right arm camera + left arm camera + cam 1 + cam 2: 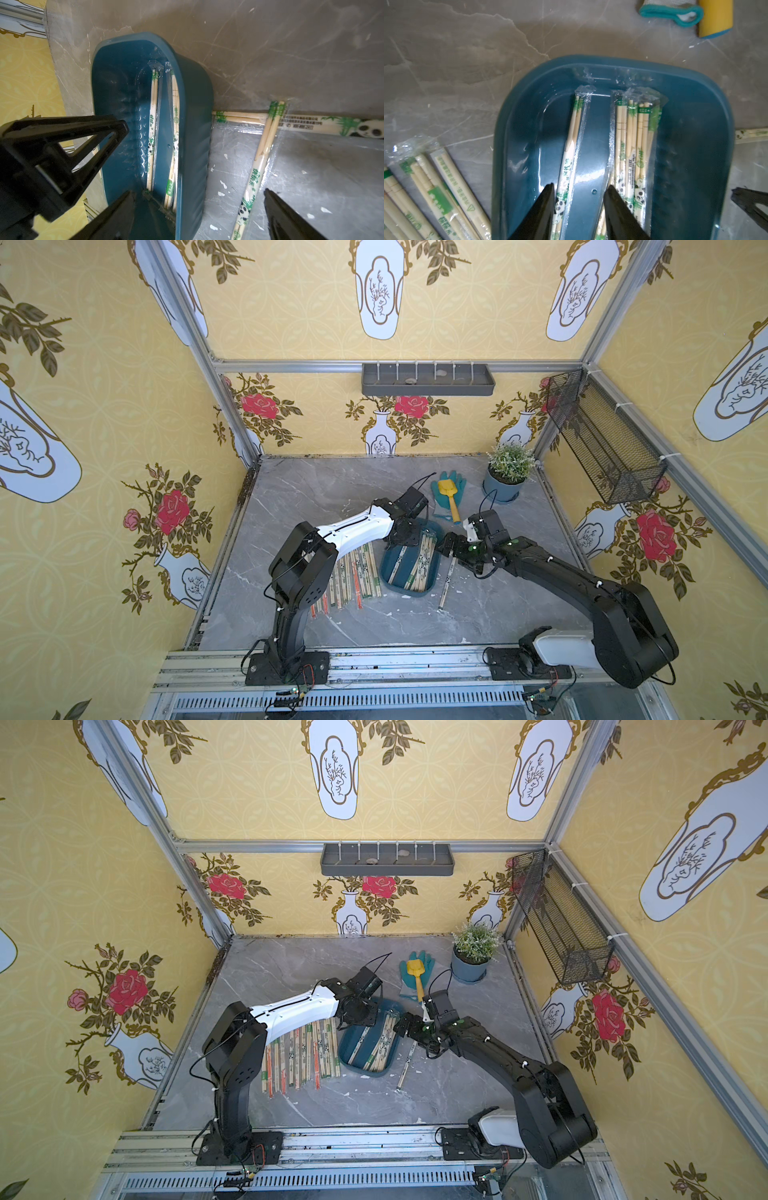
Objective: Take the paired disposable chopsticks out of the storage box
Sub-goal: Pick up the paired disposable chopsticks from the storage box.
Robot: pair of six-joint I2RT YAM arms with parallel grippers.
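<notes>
Nearest the rail, a row of paired disposable chopsticks (pixel 353 576) in clear wrappers lies side by side on the grey marble counter (pixel 415 626), partly under the left arm (pixel 353 531). Just beside this row sits the storage box (pixel 388 572), a shallow teal tub with more wrapped pairs (pixel 422 568) lying lengthwise inside. In the left wrist view one single pair (pixel 571 145) lies apart from a small bundle (pixel 633 145) along the box floor. The left jaws hang inside the box, partly open around the single pair. Bare box floor shows between them and they grip nothing. On the counter at the box's other side lie loose pairs (pixel 446 580). In the right wrist view two of these (pixel 257 166) cross just beside the box's outer wall. The right jaws, at the end of the right arm (pixel 561 572), stand wide open and empty over the box's edge and these loose pairs. Farther back a yellow toy shovel (pixel 451 493) rests on a teal glove (pixel 436 493), with a potted plant (pixel 500 489) near the corner. A grey tray (pixel 428 387) and a mesh basket (pixel 602 439) hang on the walls.
</notes>
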